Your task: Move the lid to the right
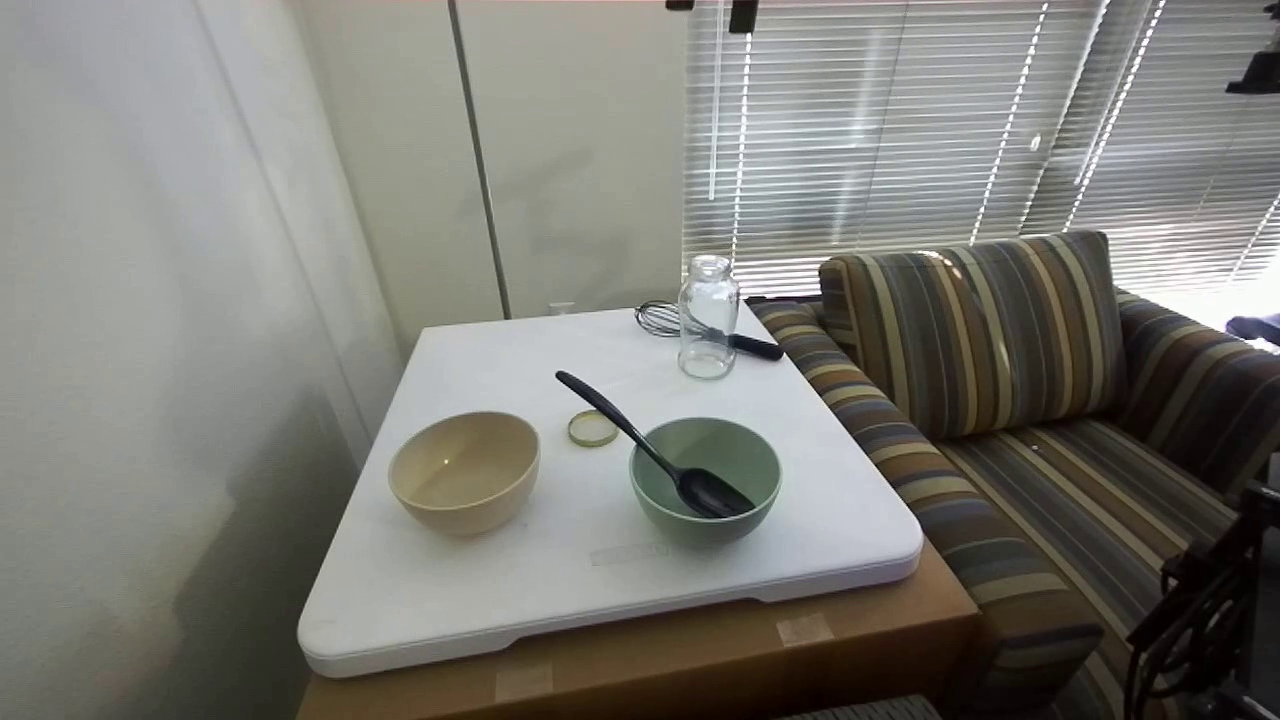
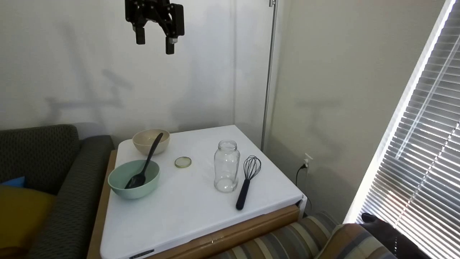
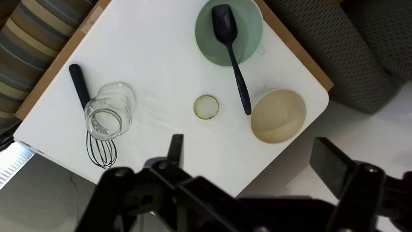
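Observation:
The lid (image 1: 593,429) is a small flat round disc, pale with a yellow-green rim. It lies flat on the white table (image 1: 500,600) between the beige bowl (image 1: 465,470) and the green bowl (image 1: 660,480). It also shows in an exterior view (image 2: 183,162) and in the wrist view (image 3: 206,107). My gripper (image 2: 155,46) is open and empty, high above the table. In an exterior view only its fingertips (image 1: 711,10) show at the top edge. In the wrist view the wide-spread fingers (image 3: 249,140) are below the lid in the picture, touching nothing.
A black spoon (image 1: 605,410) rests in the green bowl, its handle reaching out past the rim near the lid. A clear glass jar (image 2: 226,169) stands upright beside a black whisk (image 2: 244,190). A striped armchair (image 1: 980,350) stands against a table side. Walls border the table.

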Controlling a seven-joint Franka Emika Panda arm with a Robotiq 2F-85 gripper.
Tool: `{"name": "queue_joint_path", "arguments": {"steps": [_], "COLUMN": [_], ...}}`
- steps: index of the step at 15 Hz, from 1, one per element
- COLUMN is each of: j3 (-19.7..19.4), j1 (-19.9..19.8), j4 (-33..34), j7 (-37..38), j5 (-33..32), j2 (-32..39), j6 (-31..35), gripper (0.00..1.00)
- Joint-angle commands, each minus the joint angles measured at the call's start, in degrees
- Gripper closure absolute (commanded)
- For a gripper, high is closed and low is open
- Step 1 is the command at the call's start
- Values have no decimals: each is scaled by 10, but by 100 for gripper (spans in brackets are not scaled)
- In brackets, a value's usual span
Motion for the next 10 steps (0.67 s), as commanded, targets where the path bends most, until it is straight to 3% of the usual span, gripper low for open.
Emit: {"name": "queue_joint_path", "arguments": {"steps": [1, 7, 10], "j3": [21, 23, 13], "j1": [-6, 15, 28], "j4": [74, 112, 126], "j7": [80, 227, 309], "j5": [1, -2, -7], "j2": [88, 202, 248], "j6": [50, 222, 257], "gripper": [0, 0, 0]}}
